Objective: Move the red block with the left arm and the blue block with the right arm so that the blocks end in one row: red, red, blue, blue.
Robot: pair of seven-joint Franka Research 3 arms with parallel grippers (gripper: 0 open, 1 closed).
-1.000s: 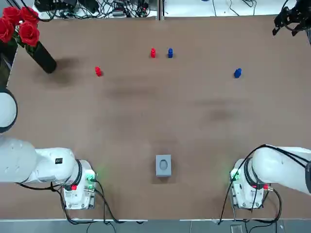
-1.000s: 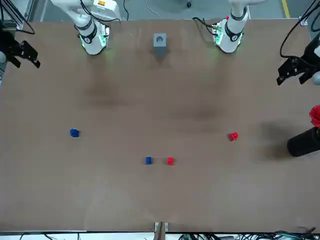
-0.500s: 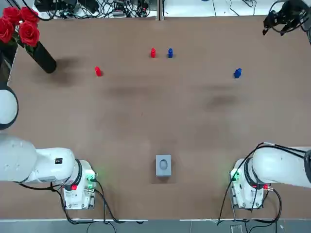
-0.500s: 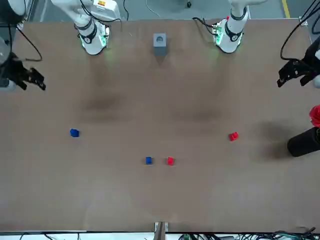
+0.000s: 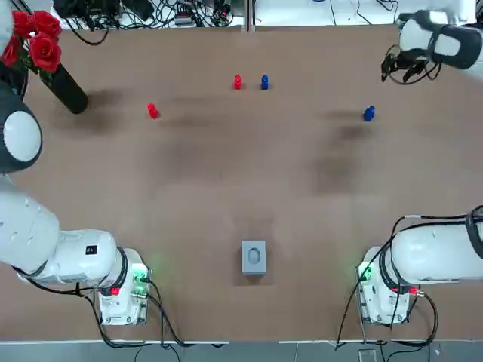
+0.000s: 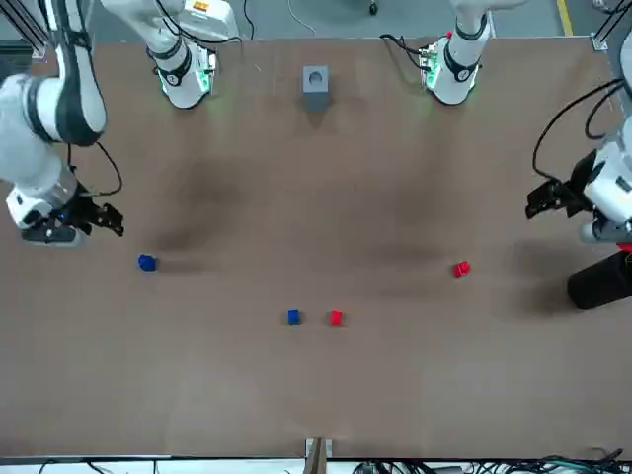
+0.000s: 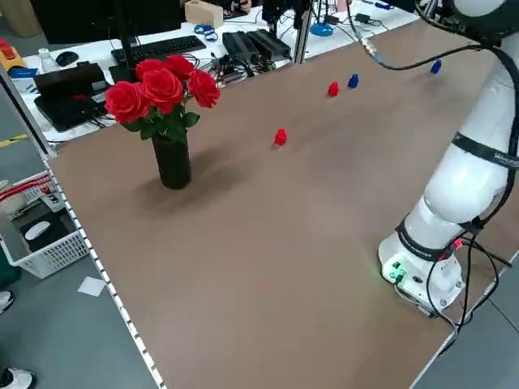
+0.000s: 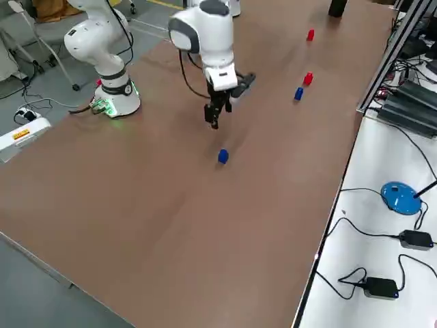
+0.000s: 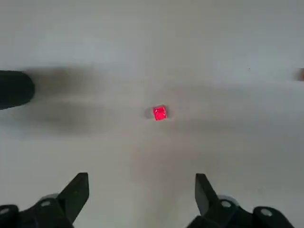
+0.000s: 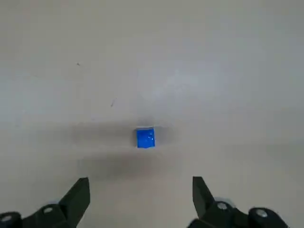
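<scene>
Overhead: brown table (image 5: 226,188), outer blue block (image 5: 368,113), corner rose vase (image 5: 66,89), cables (image 5: 151,13) beyond

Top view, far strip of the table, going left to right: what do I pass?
vase of roses → lone red block → middle red block → middle blue block → lone blue block → right gripper, fingers open.

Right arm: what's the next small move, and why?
Probably bring the right gripper over the lone blue block, centring it between the open fingers. The gripper hangs empty, and the block lies ahead of the fingertips, apart from them, not between them.
</scene>
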